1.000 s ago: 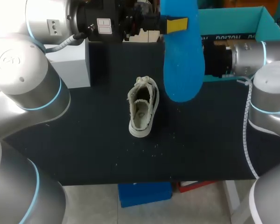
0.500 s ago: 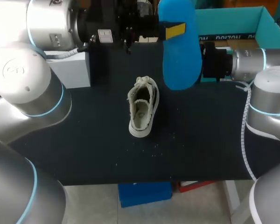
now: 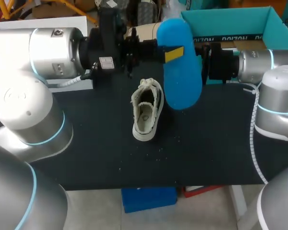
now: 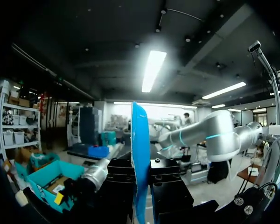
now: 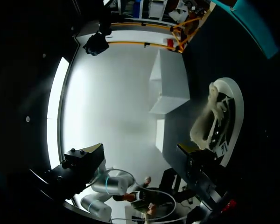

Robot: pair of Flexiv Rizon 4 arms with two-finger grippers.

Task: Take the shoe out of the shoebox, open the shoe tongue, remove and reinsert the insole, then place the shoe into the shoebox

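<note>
A pale canvas shoe (image 3: 148, 110) lies on the black table, its opening facing up. Above and just right of it hangs a blue insole (image 3: 181, 72), with my left gripper (image 3: 169, 53) shut on its upper part. In the left wrist view the insole (image 4: 141, 154) stands edge-on between the black fingers. My right arm (image 3: 249, 64) reaches in from the right, and its gripper end is partly hidden behind the insole. In the right wrist view my right gripper (image 5: 141, 150) is open wide and holds nothing. The shoe (image 5: 219, 121) lies beyond its fingers. The teal shoebox (image 3: 240, 21) stands at the back right.
A white box (image 5: 170, 88) stands at the back left of the table, mostly hidden behind my left arm in the head view. The shoebox wall (image 4: 44, 179) shows beside my right arm in the left wrist view. White specks lie in front of the shoe.
My left arm has come down and turned, bringing the insole lower and slightly left, closer over the shoe. My right arm has stayed still behind the insole. The shoe has not moved.
</note>
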